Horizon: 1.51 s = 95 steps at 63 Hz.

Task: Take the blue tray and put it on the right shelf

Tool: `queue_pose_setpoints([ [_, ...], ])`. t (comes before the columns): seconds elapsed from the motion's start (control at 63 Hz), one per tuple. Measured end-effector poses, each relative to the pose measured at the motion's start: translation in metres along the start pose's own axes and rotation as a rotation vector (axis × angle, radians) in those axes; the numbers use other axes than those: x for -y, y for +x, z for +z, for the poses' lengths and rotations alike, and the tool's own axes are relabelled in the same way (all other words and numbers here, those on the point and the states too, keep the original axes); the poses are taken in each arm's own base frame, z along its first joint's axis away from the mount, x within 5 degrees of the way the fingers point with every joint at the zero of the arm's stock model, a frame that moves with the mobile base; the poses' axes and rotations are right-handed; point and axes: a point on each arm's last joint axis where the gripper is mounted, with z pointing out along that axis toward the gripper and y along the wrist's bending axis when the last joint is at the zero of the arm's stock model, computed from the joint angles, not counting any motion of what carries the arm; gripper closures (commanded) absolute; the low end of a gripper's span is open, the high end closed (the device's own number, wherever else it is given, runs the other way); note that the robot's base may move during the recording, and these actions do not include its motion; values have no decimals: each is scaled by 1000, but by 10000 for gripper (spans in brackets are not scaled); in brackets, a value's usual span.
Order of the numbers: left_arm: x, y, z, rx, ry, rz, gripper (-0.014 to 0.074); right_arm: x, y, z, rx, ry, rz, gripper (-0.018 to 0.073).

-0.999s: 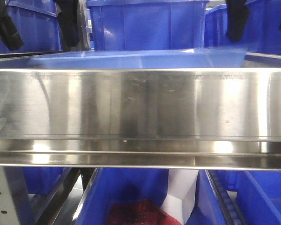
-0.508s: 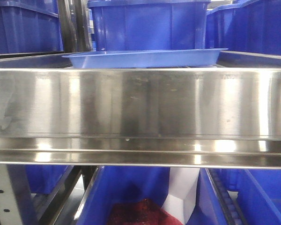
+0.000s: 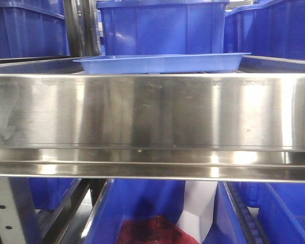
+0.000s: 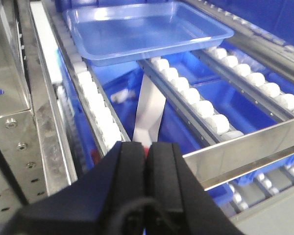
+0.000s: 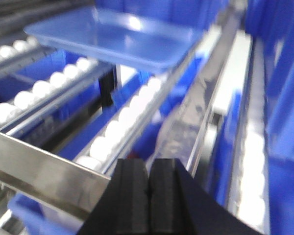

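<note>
The blue tray (image 3: 160, 63) lies flat on the white roller tracks (image 4: 201, 105) of the right shelf, behind its wide steel front rail (image 3: 152, 109). It also shows in the left wrist view (image 4: 147, 29) and the right wrist view (image 5: 112, 36). My left gripper (image 4: 147, 149) is shut and empty, well back from the tray, near the front rail (image 4: 245, 152). My right gripper (image 5: 148, 169) is shut and empty, also short of the tray, over the front rail (image 5: 44, 176). Neither gripper shows in the front view.
Deep dark-blue bins (image 3: 162, 25) stand behind the tray and to both sides. More blue bins (image 3: 142, 208) sit on the level below, one holding something dark red (image 3: 150, 231). A perforated steel upright (image 4: 14, 132) stands at the left.
Two seconds ago both arms were up by the tray, which was blurred. They have since left the front view; the tray now rests still on the rollers, released.
</note>
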Motion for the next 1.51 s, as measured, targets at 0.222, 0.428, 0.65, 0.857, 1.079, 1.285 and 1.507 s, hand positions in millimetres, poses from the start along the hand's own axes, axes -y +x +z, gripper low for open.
queue_pose_setpoints([
  [0.222,-2,20,-3,63,20,3,645,-1,22,0,123,-26,-9,503],
  [0.428,-2,23,-2,54,20,2,645,-1,20,1,151,-30,-13,503],
  [0.65,-2,22,-2,56,21,1,645,-1,21,1,149,-30,-16,503],
  [0.857,1,23,-3,48,63,-70,645,-1,21,1,149,-30,-16,503],
  [1.079,-8,40,-16,139,-56,-67,645,-1,21,1,149,-30,-16,503],
  [1.285,-21,87,-14,251,-266,-27,645,-1,21,1,149,-30,-16,503],
  [1.507,-38,143,11,263,-437,-72,645,-1,21,1,152,-30,-16,503],
])
